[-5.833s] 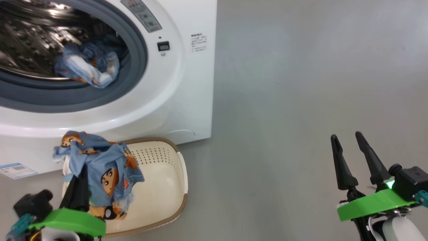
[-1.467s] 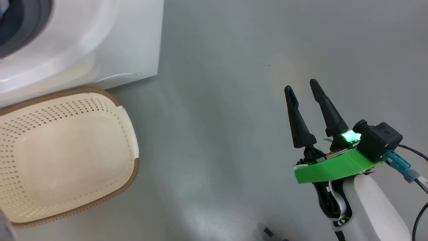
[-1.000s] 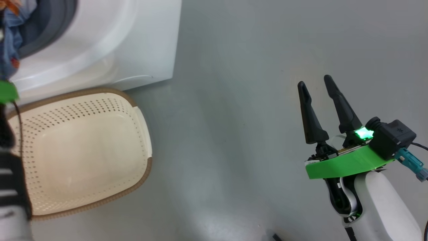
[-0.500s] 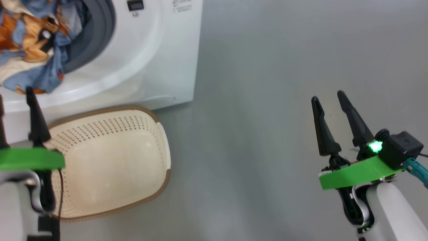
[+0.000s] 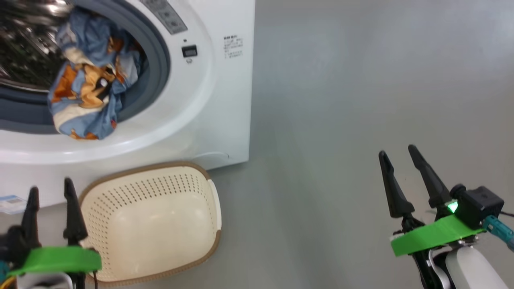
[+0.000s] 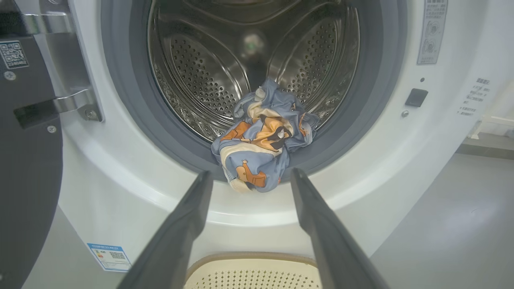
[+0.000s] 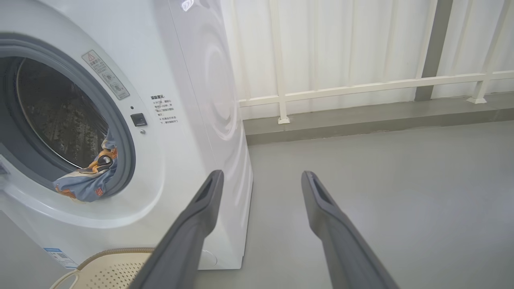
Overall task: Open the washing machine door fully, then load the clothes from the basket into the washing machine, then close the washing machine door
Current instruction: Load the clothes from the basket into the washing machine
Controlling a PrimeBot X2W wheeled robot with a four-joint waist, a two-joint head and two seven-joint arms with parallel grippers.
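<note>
The white washing machine (image 5: 217,104) stands with its black door (image 6: 28,168) swung open to the left. The clothes (image 5: 86,94), blue fabric with orange prints, lie bunched in the drum mouth and hang over the grey gasket (image 6: 261,136) (image 7: 88,176). The cream basket (image 5: 152,224) sits on the floor in front of the machine with nothing in it. My left gripper (image 5: 50,188) is open and empty, just left of the basket and below the drum opening. My right gripper (image 5: 396,151) is open and empty over the floor, far right of the machine.
Grey floor (image 5: 341,100) stretches to the right of the machine. A white railing and wall panels (image 7: 361,86) run behind it. A blue label sticker (image 6: 109,257) marks the machine's lower front. The door hinge (image 6: 68,104) juts out at the opening's left.
The head camera has swung back toward the machine. My left gripper, which earlier held clothes over the basket, is now open and empty; that bundle now hangs in the drum mouth.
</note>
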